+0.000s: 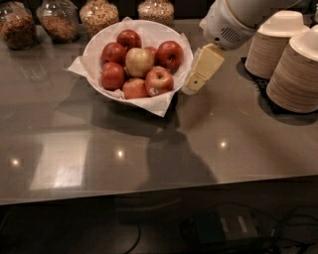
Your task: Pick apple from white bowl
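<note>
The white bowl (94,47), lined with white paper whose corners hang over the rim, stands at the back left of the grey counter. It holds several apples. The red apple (159,80) with yellowish streaks and a small pale sticker lies at the bowl's front right. A pale yellow-tan apple (138,61) sits in the middle, with plain dark red apples around it. My gripper (192,87), cream-coloured under a white arm housing, hangs just right of the bowl's rim. It is beside the streaked apple and holds nothing that I can see.
Several glass jars (99,15) of dry food line the back edge behind the bowl. Two stacks of tan paper bowls (278,47) stand on a dark mat at the right. The counter's front edge (159,191) runs across below.
</note>
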Robot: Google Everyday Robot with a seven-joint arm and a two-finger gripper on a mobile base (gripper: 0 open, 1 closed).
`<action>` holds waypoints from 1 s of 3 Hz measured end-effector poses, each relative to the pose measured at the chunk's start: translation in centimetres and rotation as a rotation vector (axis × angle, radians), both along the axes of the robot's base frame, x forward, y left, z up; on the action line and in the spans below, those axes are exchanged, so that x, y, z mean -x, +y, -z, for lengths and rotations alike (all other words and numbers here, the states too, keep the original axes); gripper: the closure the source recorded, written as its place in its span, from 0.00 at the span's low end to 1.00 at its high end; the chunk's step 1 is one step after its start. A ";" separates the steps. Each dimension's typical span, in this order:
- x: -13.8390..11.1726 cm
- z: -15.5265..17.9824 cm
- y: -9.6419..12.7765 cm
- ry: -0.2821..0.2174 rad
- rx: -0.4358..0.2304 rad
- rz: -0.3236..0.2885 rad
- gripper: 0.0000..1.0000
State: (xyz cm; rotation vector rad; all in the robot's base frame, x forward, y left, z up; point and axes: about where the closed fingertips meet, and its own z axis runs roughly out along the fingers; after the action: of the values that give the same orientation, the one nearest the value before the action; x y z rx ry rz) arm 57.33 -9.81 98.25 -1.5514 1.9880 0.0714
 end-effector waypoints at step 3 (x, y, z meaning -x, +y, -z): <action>-3.0 0.3 5.2 0.007 -0.017 0.010 0.00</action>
State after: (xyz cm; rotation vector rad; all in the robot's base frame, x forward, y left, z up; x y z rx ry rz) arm 60.32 -4.62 97.90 -1.5320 1.9953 0.0894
